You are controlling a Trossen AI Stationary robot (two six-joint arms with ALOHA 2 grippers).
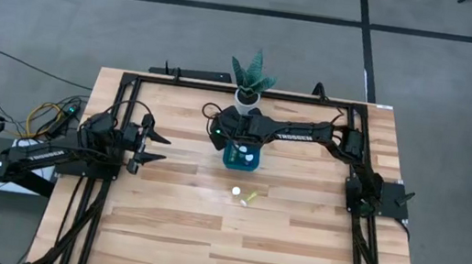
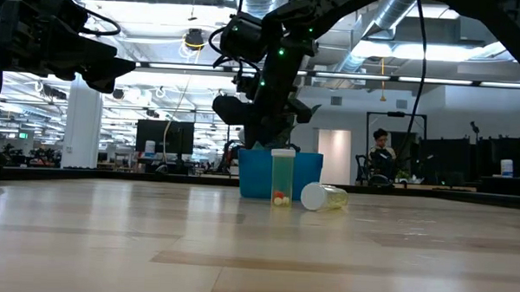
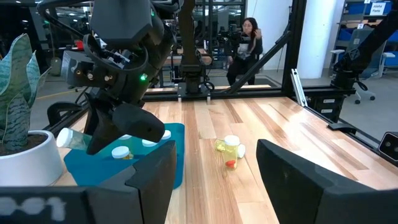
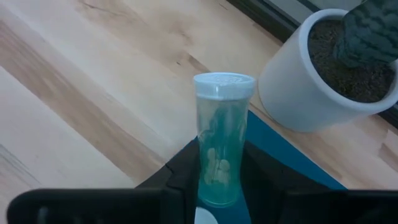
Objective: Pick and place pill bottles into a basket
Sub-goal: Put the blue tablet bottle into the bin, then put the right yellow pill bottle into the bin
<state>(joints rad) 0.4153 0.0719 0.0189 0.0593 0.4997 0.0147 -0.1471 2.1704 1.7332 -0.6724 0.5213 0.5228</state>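
The teal basket (image 1: 243, 157) stands mid-table in front of a white plant pot and has several white-capped pill bottles (image 3: 121, 151) inside. My right gripper (image 4: 221, 171) hangs over the basket's left end, shut on one translucent pill bottle (image 4: 221, 143). Two more bottles are on the table near the basket: one upright (image 2: 282, 177), one lying on its side (image 2: 323, 197). My left gripper (image 1: 156, 146) waits open at the table's left side, holding nothing. My right gripper pinches the bottle's body (image 4: 219, 177) between its two fingers, at the end away from the cap. The fingers slant downward. The white cap end (image 4: 224, 84) sticks out beyond the fingertips. The bottle is tilted and held low at the basket's edge (image 3: 71, 138).
The white pot (image 1: 247, 98) with the spiky green plant stands just behind the basket, close to my right gripper. Black frame rails (image 1: 118, 115) run along the table's edges. Bare wood (image 1: 230, 242) lies toward the near edge. A person (image 3: 245, 46) sits beyond the table.
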